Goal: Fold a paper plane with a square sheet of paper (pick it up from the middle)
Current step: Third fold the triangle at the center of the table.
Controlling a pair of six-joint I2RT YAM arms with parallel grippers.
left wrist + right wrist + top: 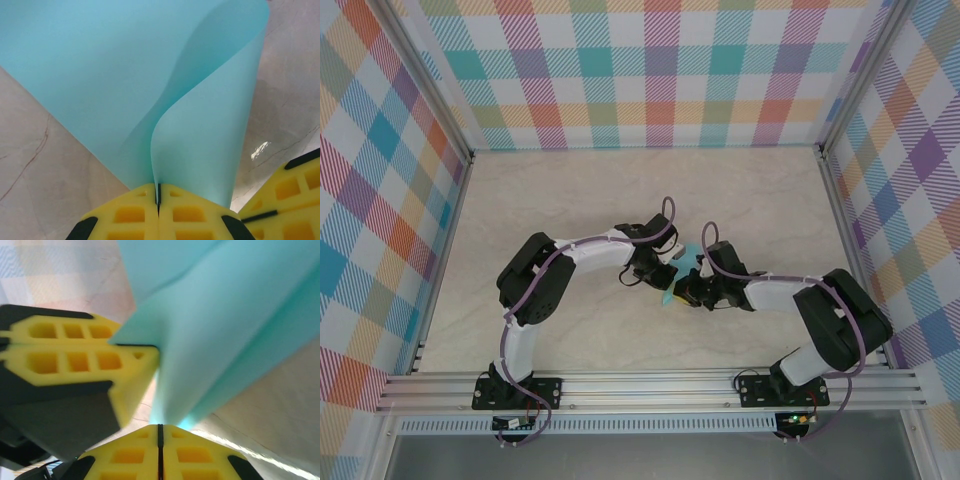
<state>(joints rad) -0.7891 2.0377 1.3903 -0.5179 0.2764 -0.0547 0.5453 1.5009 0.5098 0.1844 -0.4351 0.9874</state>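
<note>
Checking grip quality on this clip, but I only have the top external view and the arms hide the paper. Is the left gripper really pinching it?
Observer: Yes; the left wrist view shows the left gripper shut on the sheet.
Operator: And the right?
Observer: In its wrist view the right gripper is starting to open, the sheet running down to its jaws.
Operator: Creased flat?
Observer: No; above the left gripper it opens in a soft curve.
</note>
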